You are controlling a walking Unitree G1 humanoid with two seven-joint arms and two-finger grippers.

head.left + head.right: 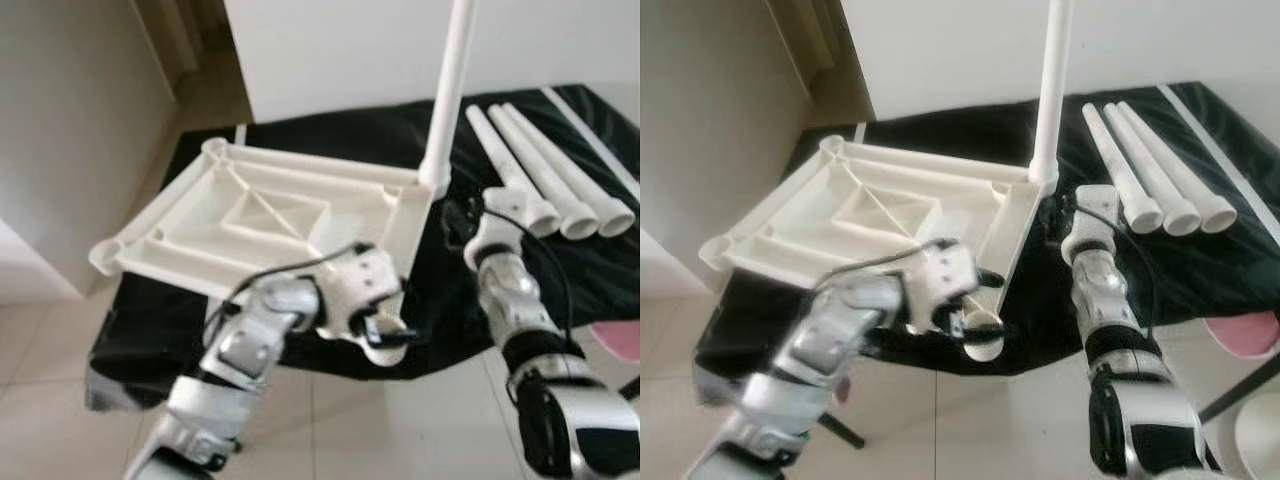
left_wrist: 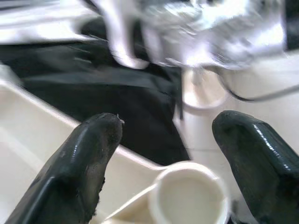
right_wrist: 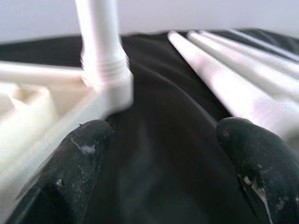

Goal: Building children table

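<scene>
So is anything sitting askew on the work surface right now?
Yes: the white tabletop lies upside down and skewed, its near corner socket overhanging the black cloth's edge. Only one leg is fitted; three legs lie loose beside it.

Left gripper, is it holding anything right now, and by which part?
Nothing gripped: the left gripper's fingers are open astride the tabletop's empty corner socket.

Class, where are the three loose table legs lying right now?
The three loose legs lie side by side on the black cloth, on the robot's right, beyond the right gripper.
</scene>
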